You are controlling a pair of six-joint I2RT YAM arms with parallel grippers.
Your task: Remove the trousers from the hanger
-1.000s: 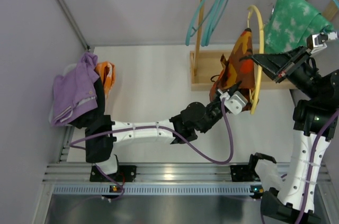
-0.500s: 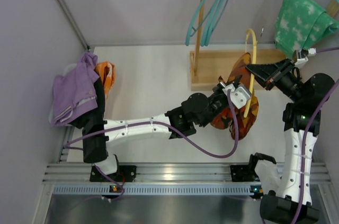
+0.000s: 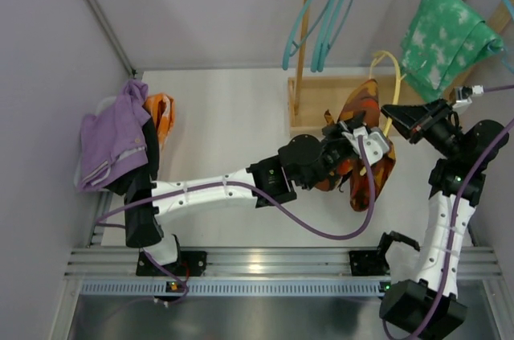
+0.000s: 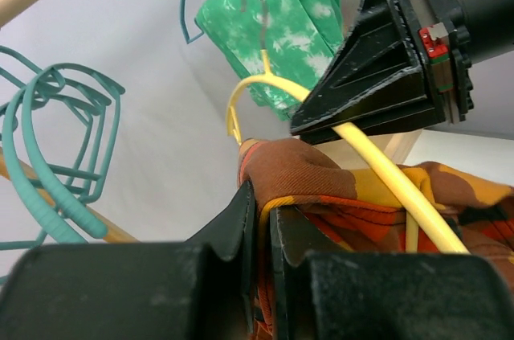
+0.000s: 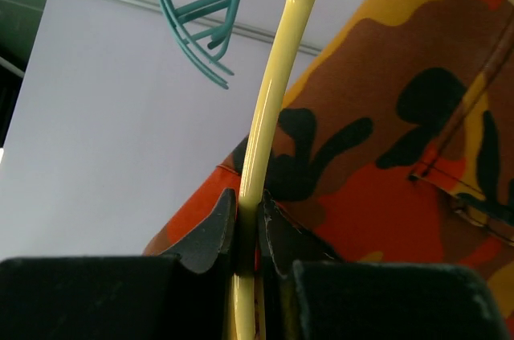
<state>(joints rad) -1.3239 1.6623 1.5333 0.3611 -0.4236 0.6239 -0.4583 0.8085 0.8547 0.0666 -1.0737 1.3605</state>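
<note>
The orange-red-brown patterned trousers [image 3: 368, 170] droop from a yellow hanger [image 3: 392, 75] in front of the wooden rack. My left gripper [image 3: 357, 128] is shut on a fold of this cloth; the left wrist view shows the fold [image 4: 321, 171] pinched between the jaws [image 4: 263, 205]. My right gripper [image 3: 389, 112] is shut on the yellow hanger's bar [image 5: 269, 107], with the patterned trousers [image 5: 385, 147] right behind it. Green mottled trousers [image 3: 442, 34] hang on a teal hanger at the upper right. Purple trousers [image 3: 112, 143] lie at the far left.
The wooden rack [image 3: 303, 51] with its base [image 3: 317, 107] stands at the back. Empty teal hangers [image 3: 321, 10] hang from its rod. An orange cloth [image 3: 161, 111] lies next to the purple trousers. Walls close in on the left and back; a metal rail [image 3: 241, 264] runs along the near edge.
The right gripper has brought the yellow hanger down and nearer. The left gripper has stayed almost in place with the patterned trousers, which now sag lower below the hanger. Both grips held.
</note>
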